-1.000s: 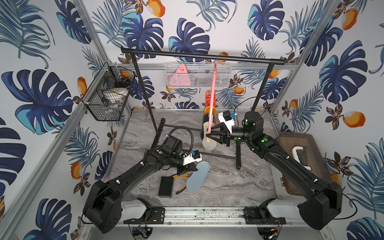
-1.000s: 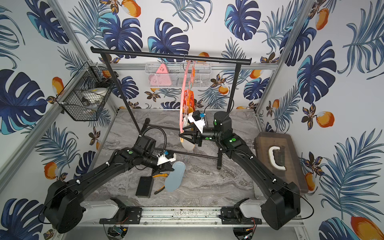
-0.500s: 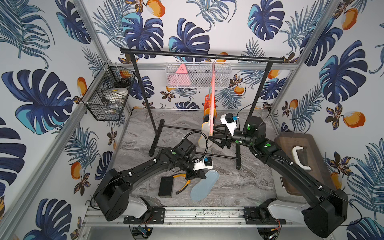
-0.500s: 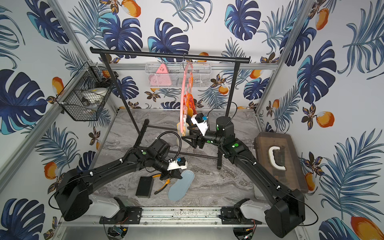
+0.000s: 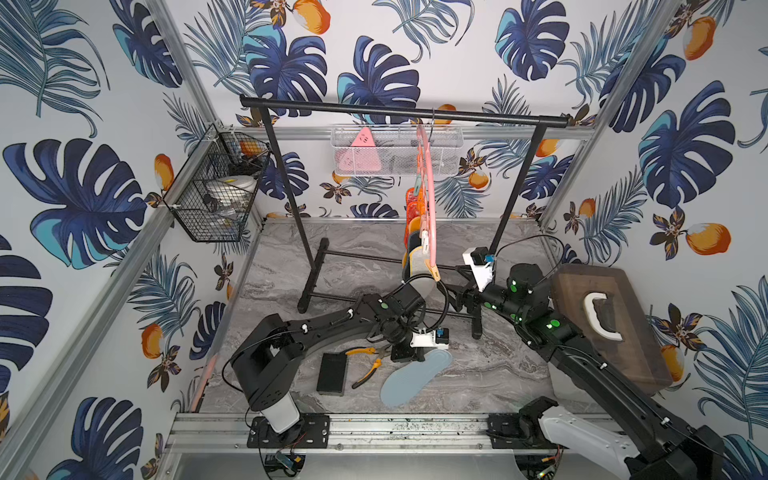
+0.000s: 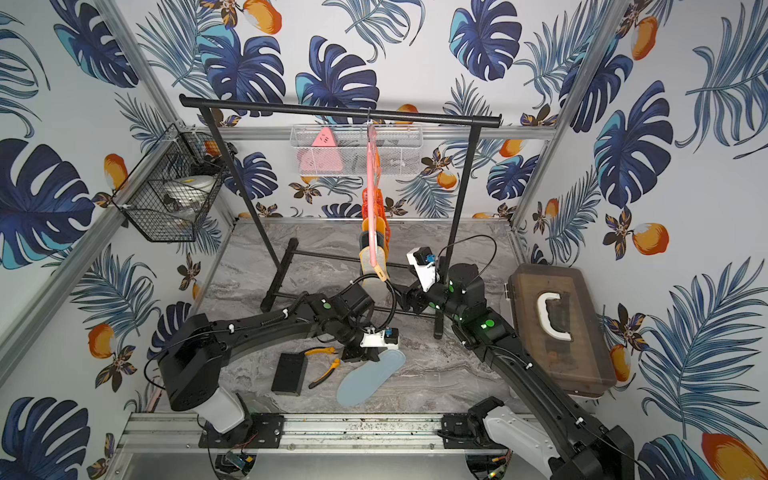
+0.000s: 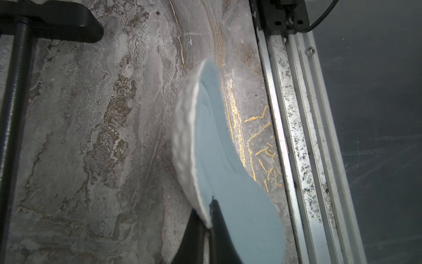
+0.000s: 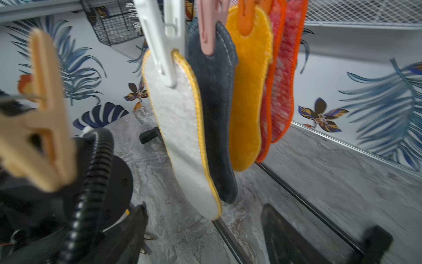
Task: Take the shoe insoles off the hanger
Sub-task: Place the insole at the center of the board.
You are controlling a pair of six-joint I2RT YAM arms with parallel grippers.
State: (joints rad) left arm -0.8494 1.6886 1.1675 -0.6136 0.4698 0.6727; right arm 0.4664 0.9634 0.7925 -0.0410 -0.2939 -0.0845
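- My left claw (image 7: 209,220) is pinched shut on the long side edge of the light blue insole (image 5: 415,376), low at the table (image 5: 498,374); I cannot tell if the far end touches
- I'd lay it flat before letting go, clear of the pliers (image 5: 368,365) just beside
- My right claw (image 8: 205,219) stands wide and empty, facing the beige insole (image 8: 182,137), the nearest on the hanger (image 5: 430,199)
- The rack's floor bar (image 8: 285,187) lies under that claw, and the front rail (image 7: 296,137) is close by the blue one

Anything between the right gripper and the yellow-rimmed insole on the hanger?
Nothing visible. The right gripper, jaws open, faces the yellow-rimmed insole directly; an empty peg dangles off to one side.
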